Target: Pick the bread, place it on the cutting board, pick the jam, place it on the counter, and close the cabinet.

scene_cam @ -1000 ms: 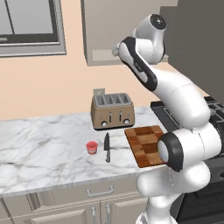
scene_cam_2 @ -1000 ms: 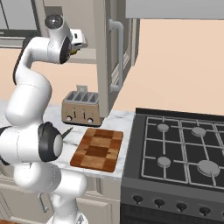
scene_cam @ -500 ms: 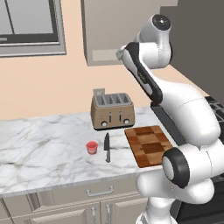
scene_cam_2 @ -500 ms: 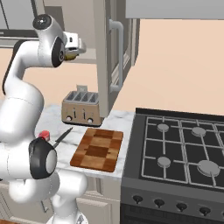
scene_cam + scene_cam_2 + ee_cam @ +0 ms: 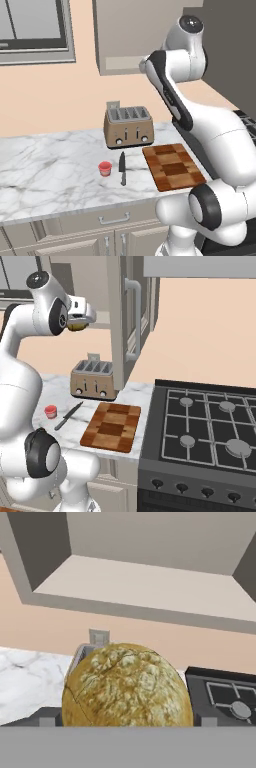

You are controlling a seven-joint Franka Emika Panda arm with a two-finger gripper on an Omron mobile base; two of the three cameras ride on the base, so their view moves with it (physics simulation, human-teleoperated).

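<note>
Gripper (image 5: 80, 322) pinching the bread (image 5: 127, 684) — upper left of the right base view, before the open cabinet (image 5: 127, 316). Lower centre, bare cutting board (image 5: 111, 426); jam (image 5: 50, 411) at left on the counter (image 5: 50, 170) — beside a knife (image 5: 68, 416).

White marble counter (image 5: 45, 165) carries toaster (image 5: 127, 126) at the back. Jam (image 5: 105, 168), knife (image 5: 122, 168) and cutting board (image 5: 173, 166) lie in a row in front, board bare.
</note>
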